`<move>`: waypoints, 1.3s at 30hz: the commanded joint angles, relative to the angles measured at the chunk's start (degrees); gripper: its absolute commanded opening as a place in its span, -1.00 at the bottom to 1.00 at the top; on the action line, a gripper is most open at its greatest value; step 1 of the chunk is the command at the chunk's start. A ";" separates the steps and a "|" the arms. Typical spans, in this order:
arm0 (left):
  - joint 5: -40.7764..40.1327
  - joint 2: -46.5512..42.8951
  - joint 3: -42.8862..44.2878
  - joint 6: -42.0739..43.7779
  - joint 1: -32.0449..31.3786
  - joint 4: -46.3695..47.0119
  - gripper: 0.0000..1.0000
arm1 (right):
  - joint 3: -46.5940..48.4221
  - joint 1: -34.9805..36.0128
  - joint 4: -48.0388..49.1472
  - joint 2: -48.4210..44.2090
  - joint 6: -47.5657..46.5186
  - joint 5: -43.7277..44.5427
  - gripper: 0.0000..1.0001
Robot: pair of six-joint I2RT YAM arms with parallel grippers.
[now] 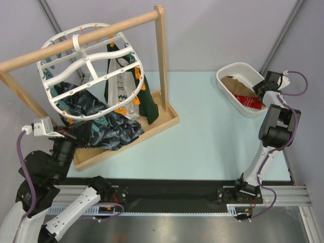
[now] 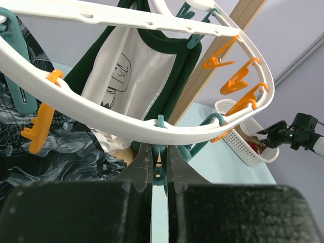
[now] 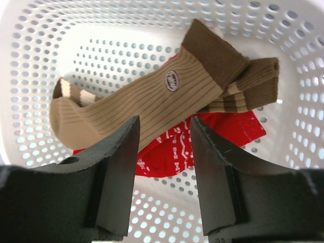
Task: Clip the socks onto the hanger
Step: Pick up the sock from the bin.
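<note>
The white oval hanger [image 1: 90, 63] hangs tilted from the wooden pole, with orange and teal clips along its rim [image 2: 101, 114]. My left gripper [image 2: 159, 152] reaches up under the near rim and is shut on a teal clip [image 2: 159, 164]; in the top view it sits at the hanger's lower left [image 1: 83, 132]. My right gripper [image 3: 164, 124] hovers open over the basket [image 1: 259, 91], nothing between its fingers. Below it lie a brown sock with cream stripes [image 3: 152, 101] and a red sock with white specks [image 3: 223, 126], the brown one on top.
A white mesh basket [image 1: 228, 76] stands at the back right. The wooden pole rack [image 1: 162, 55] stands on a tray base at the left. A green and white shirt [image 1: 121, 81] and a dark patterned garment [image 1: 109, 129] hang from the hanger.
</note>
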 commanded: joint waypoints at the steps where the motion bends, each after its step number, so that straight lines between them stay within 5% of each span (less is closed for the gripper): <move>1: -2.14 0.71 0.09 1.70 0.20 -1.71 -1.00 | 2.32 -0.22 -1.64 1.02 2.85 2.67 -0.03; 15: -1.61 1.59 -0.88 1.17 0.20 -1.27 -1.00 | 4.60 -0.57 1.51 8.23 2.60 3.47 -0.05; 23: -1.18 2.30 -1.23 0.12 0.20 -1.18 -1.00 | 6.18 -0.48 2.49 6.12 -2.05 2.33 -1.00; 29: -0.91 2.30 -1.23 0.21 0.20 -0.83 -1.00 | 6.44 1.19 2.75 0.32 -9.78 3.29 -1.00; 39: -0.82 2.56 -1.50 0.21 0.20 -0.65 -1.00 | 7.41 0.75 4.86 0.40 -9.80 -2.77 -1.00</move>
